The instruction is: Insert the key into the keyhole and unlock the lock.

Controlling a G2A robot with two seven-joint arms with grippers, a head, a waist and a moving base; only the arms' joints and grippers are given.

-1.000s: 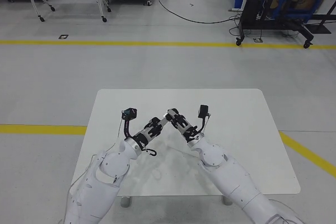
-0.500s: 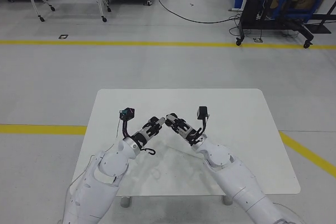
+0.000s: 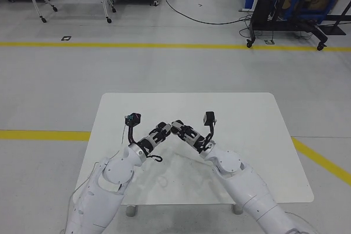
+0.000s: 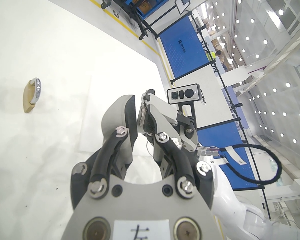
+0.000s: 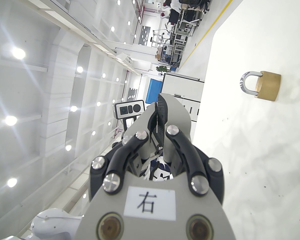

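A brass padlock (image 4: 30,97) with a silver shackle stands upright on the white table (image 3: 251,117), also seen as the padlock (image 5: 265,86) from the right wrist. Above the table's middle my left gripper (image 3: 162,127) and right gripper (image 3: 176,126) meet tip to tip. A small silver key (image 4: 142,112) stands between the fingers of the left gripper (image 4: 137,106), which are apart, with a gap beside the key. The right gripper (image 5: 158,106) has its fingers pressed together, apparently on the key; the key itself is hidden there.
The table's far edge and corners lie beyond the padlock. Black cables loop from both wrists near the arms (image 3: 158,158). Yellow floor lines and dark equipment racks (image 3: 286,23) stand well away from the table.
The right gripper has shifted left and a little nearer the robot, staying tip to tip with the left gripper. The left arm has barely moved.
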